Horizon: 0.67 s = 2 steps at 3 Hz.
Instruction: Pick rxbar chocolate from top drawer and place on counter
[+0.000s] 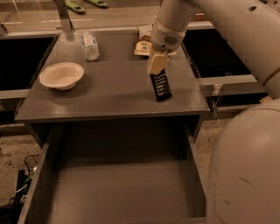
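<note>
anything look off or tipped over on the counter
The clear bottle lies on its side at the back left of the counter. The rxbar chocolate is slanted near the right edge, with the claw at its far end.

White rounded arm [232,26], perforated wrist collar [168,38], small dark hole [252,8] near top; cream hand [156,66] at arm's tip
</note>
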### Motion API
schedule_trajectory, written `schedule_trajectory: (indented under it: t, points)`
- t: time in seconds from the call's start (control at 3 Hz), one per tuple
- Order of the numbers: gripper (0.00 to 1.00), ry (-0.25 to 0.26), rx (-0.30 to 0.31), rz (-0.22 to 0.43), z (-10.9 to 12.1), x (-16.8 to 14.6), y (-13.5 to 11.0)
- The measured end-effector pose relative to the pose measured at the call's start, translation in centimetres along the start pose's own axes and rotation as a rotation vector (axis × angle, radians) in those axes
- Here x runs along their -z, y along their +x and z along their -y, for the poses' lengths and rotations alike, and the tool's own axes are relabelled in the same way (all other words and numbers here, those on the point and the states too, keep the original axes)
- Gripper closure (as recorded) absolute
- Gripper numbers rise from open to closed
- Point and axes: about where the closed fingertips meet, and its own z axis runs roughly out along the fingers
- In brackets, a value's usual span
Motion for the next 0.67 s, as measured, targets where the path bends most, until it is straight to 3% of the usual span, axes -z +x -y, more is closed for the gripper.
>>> schedule_trajectory:
  t: [0.67]
  points:
    - [1.0, -0.061, 0.101, -0.107, 0.2, -3.0, -2.1]
